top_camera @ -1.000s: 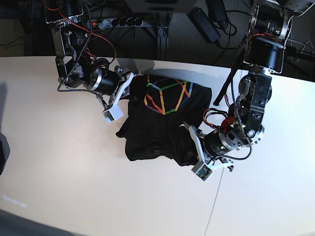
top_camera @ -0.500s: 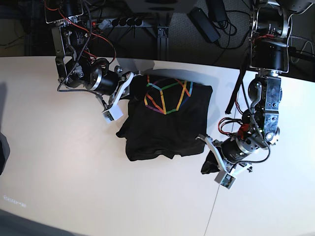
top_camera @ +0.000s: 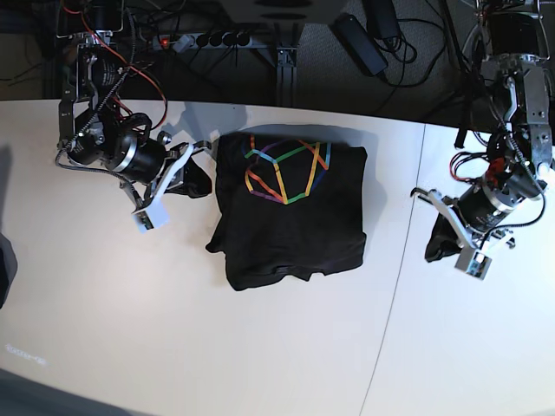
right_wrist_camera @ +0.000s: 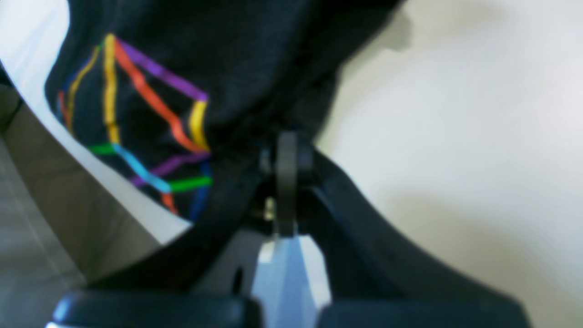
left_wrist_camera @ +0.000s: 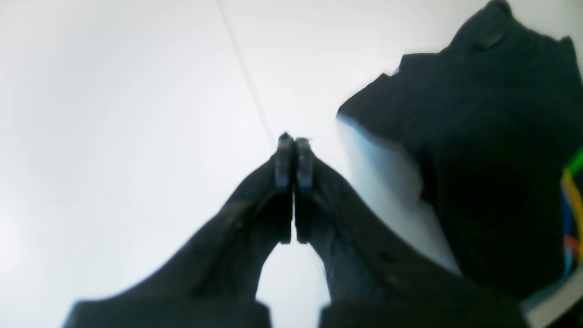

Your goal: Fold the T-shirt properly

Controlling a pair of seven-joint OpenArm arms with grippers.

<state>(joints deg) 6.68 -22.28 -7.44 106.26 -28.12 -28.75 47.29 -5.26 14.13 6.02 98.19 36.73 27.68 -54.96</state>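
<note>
T-shirt (top_camera: 290,221), black soft jersey w/ rainbow line print, lies folded mid-table (top_camera: 173,347), long axis front-to-back. Right gripper (top_camera: 186,169) is just beside its edge, nearer; left gripper (top_camera: 451,238) is well apart. Both are seen pressed closed, empty. Only base view shows whole bundle; wrist views blurred.

T-shirt (top_camera: 290,221): matt black jersey cloth, rainbow line print (top_camera: 284,167) at 12 o'clock. Table (top_camera: 130,321): smooth, pale, low sheen.
</note>
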